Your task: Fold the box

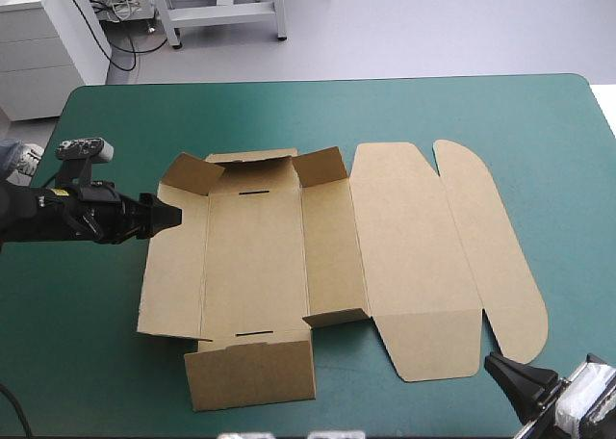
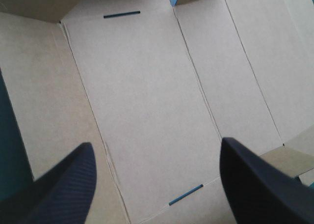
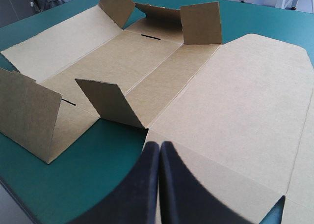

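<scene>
Starting the fold: flat brown cardboard box sheet (image 1: 404,256) lies centred on the teal-green desk (image 1: 87,362), end flaps (image 1: 248,367) half raised. I hold the left jaws spread over its left wall panel (image 1: 173,275). The right jaws are pressed together off its near-right corner. Next, I reckon: raise that wall.

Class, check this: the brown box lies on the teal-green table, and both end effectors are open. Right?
No: only the left end effector is open; the right wrist view shows the right end effector shut. The box does lie on the table.
</scene>
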